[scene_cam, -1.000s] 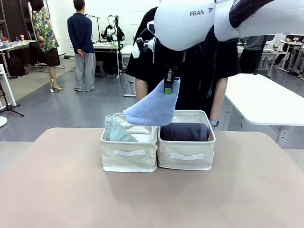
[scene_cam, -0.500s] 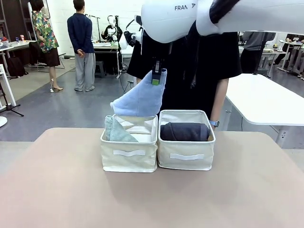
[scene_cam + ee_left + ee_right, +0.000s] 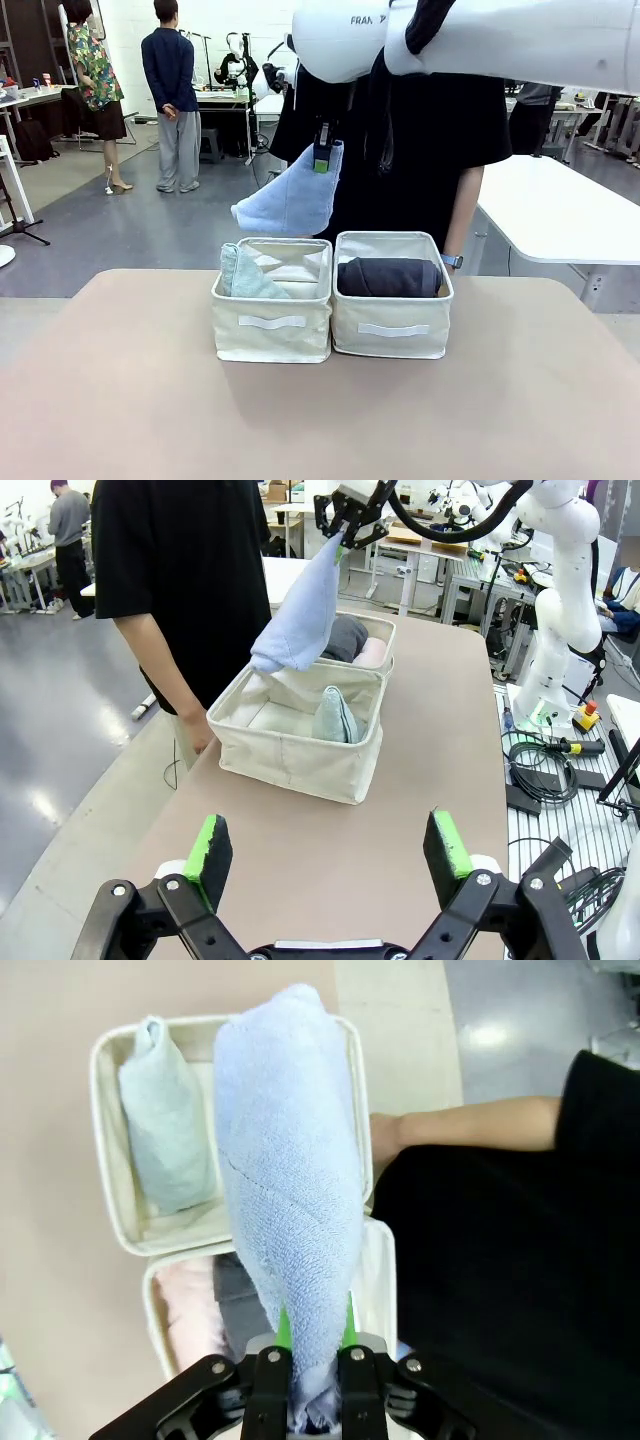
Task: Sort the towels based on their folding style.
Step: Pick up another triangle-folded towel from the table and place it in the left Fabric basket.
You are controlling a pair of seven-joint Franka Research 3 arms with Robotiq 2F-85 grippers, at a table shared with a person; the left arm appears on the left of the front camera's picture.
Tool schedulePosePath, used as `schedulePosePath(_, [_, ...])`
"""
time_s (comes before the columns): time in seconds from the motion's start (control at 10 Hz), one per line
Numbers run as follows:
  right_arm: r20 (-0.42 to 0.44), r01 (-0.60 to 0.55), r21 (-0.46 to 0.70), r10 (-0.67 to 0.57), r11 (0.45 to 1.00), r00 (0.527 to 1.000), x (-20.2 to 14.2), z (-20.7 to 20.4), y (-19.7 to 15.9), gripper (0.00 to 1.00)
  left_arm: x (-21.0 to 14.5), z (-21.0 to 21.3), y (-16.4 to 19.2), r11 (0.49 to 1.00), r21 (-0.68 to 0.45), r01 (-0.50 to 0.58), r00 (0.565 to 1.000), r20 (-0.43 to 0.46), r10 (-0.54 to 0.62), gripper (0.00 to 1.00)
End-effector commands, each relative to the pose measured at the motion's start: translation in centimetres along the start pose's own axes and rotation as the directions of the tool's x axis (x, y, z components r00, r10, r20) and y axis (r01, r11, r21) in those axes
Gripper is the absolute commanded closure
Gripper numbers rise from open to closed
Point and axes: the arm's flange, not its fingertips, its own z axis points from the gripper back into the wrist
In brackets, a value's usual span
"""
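Open-plan robotics lab, as I see it from here.
Grey polished floor (image 3: 150,225), white worktables (image 3: 545,210) at far right, another white robot arm (image 3: 560,600) beside cables (image 3: 545,770), people standing far left.

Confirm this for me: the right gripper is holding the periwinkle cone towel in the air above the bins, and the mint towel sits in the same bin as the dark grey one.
One thing is wrong: the mint towel is in the left bin, while the dark grey towel lies in the right bin, as the front view shows. The right gripper does hold the periwinkle cone towel above them.
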Motion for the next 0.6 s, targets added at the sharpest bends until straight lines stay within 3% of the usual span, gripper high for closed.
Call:
schedulePosePath(0.0, [-0.029, -0.039, 0.014, 0.040, 0.999, 0.999, 1.6, -1.8, -1.7, 0.84, 0.0, -0.1, -0.2, 1.000, 0.013, 0.003, 1.000, 0.006, -0.004, 0.00])
schedulePosePath(0.5, [-0.066, -0.032, 0.068, 0.037, 0.997, 0.997, 1.5, -7.3, -1.6, 0.84, 0.0, -0.1, -0.2, 1.000, 0.013, 0.003, 1.000, 0.006, -0.004, 0.00])
